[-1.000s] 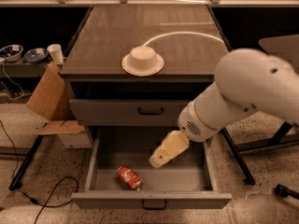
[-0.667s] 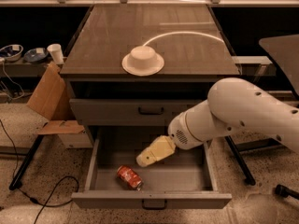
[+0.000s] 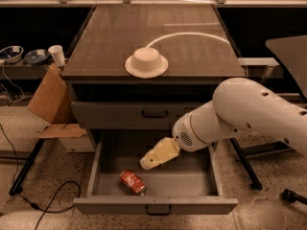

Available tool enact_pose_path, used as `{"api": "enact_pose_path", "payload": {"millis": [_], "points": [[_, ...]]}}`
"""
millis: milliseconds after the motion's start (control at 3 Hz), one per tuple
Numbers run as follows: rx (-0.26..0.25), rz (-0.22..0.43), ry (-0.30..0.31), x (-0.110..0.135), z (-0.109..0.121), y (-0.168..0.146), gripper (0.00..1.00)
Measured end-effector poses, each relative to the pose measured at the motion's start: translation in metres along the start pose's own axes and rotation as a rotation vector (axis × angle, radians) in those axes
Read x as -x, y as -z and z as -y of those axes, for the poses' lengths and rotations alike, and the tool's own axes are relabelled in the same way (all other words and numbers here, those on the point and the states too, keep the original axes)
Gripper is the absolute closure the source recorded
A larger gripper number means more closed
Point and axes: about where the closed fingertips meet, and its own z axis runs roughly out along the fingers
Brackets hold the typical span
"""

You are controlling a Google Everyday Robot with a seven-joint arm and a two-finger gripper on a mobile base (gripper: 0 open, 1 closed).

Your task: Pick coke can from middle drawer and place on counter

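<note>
The coke can (image 3: 133,182) lies on its side on the grey floor of the open middle drawer (image 3: 192,181), toward its front left. My gripper (image 3: 149,162) is a cream-coloured tip at the end of the white arm, hanging over the drawer just above and to the right of the can, not touching it. The counter (image 3: 192,47) is the dark glossy top of the cabinet, with a pale curved streak.
A white bowl (image 3: 146,62) sits upside down on the counter's front centre. The closed upper drawer front (image 3: 110,113) is above the open one. A cardboard box (image 3: 48,99) leans at the cabinet's left. A cable (image 3: 48,200) lies on the floor.
My arm has swung left and down, bringing the gripper from the drawer's right-middle to close above the can. The can has not moved.
</note>
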Motion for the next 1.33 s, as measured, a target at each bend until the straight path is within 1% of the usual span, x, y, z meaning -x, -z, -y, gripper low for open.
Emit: {"api": "enact_pose_path", "payload": {"millis": [333,667,1000,1333], "points": [[-0.017,0.017,0.007,0.003,-0.003,0.007,0.00],[-0.053,0.034,-0.015,0.006,-0.004,0.003,0.00],[-0.083,0.015,-0.061,-0.005,0.001,-0.048,0.00],[-0.118,0.005,-0.080,-0.007,0.015,-0.110,0.00]]}}
